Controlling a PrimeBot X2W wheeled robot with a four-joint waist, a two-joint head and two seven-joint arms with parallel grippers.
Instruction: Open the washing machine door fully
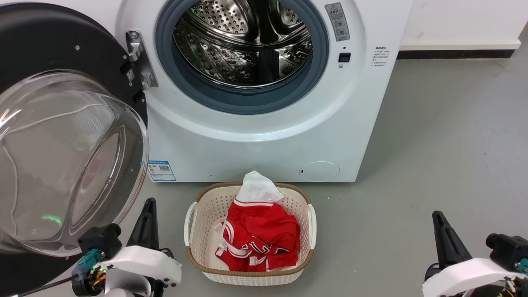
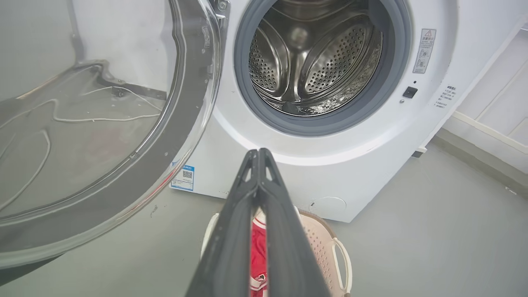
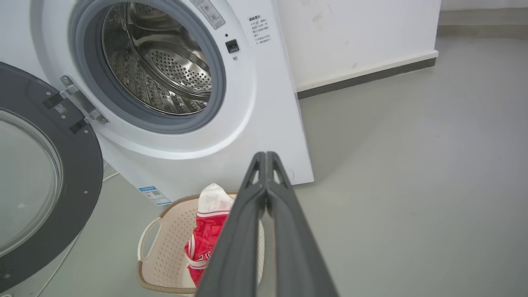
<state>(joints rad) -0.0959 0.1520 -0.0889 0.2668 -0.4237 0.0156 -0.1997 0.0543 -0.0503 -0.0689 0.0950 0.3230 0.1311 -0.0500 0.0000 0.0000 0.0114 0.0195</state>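
our left gripper (image 2: 258, 155) has its two fingers pressed flat together at the tips, holding nothing and touching nothing; in the left wrist view it points at the washing machine (image 2: 330, 181) below the drum mouth, clear of the washing machine door (image 2: 123, 177). our right gripper (image 3: 266, 156) is closed the same way and empty, over the bare floor (image 3: 412, 185). from the head view the door (image 1: 70, 136) hangs swung out on the machine's left side, its glass bowl bulging toward us and the steel drum (image 1: 243, 41) fully exposed. the basket (image 1: 206, 206) stands on the floor just before the machine's bottom front edge, with a red garment (image 1: 260, 235) and a white cloth (image 1: 258, 187) in it. the right wrist view adds the metal hinge (image 3: 82, 101) and the wall's dark skirting (image 3: 363, 76) beside the machine; the left wrist view lets us see through the glass to a thin cable (image 2: 103, 119).
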